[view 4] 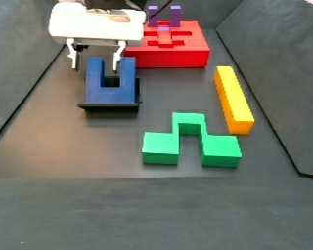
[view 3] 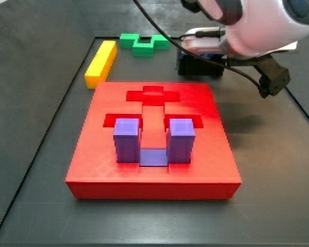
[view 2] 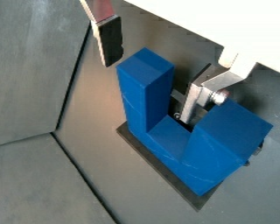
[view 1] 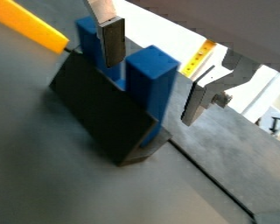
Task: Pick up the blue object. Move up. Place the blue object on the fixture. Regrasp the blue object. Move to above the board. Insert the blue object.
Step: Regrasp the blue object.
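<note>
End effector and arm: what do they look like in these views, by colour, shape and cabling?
The end effector, above the blue object on the fixture, has a white body and two flat silver plate fingers with dark pads. In a side view the arm's last link is rounded and white, with black cables running along it. No markings are legible.

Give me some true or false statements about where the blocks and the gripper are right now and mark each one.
1. The blue object sits on the fixture, legs up. True.
2. The gripper is over the green block. False: it is at the blue object, fingers astride one leg; the green block lies apart.
3. A purple block stands in the board. True.
4. The yellow bar lies on the board. False: it lies on the floor beside it.
5. The jaws are shut. False: they are open.
</note>
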Robot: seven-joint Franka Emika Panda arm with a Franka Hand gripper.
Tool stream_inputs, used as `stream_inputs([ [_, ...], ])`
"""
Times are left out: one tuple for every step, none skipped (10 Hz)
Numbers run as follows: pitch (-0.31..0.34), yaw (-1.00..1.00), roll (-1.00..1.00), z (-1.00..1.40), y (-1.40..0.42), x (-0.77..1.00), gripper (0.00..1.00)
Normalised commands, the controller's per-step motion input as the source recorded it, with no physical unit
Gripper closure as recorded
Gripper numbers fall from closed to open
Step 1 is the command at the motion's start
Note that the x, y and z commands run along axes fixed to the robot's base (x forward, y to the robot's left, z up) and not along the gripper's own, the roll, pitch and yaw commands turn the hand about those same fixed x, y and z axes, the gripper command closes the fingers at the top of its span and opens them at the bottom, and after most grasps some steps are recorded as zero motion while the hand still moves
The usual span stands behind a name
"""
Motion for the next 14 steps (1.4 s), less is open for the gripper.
stream_inputs([
  [0.394,0.00,0.12,0.09,0.00,0.46,0.00],
  [0.283,-0.09,0.13,0.00,0.02,0.37,0.00],
  [0.169,-0.06,0.19,-0.22,0.00,0.00,0.00],
  [0.080,-0.05,0.17,-0.30,0.00,0.00,0.00],
  [0.040,-0.05,0.09,-0.23,0.00,0.00,0.00],
  [0.000,0.00,0.00,-0.02,0.01,0.00,0.00],
  [0.000,0.00,0.01,0.00,-0.01,0.00,0.00],
  [0.000,0.00,0.00,0.00,0.00,0.00,0.00],
  [0.000,0.00,0.00,0.00,0.00,0.00,1.00],
  [0.000,0.00,0.00,0.00,0.00,0.00,1.00],
  [0.000,0.00,0.00,0.00,0.00,0.00,1.00],
  [0.000,0.00,0.00,0.00,0.00,0.00,1.00],
  [0.000,0.00,0.00,0.00,0.00,0.00,1.00],
  [0.000,0.00,0.00,0.00,0.00,0.00,1.00],
])
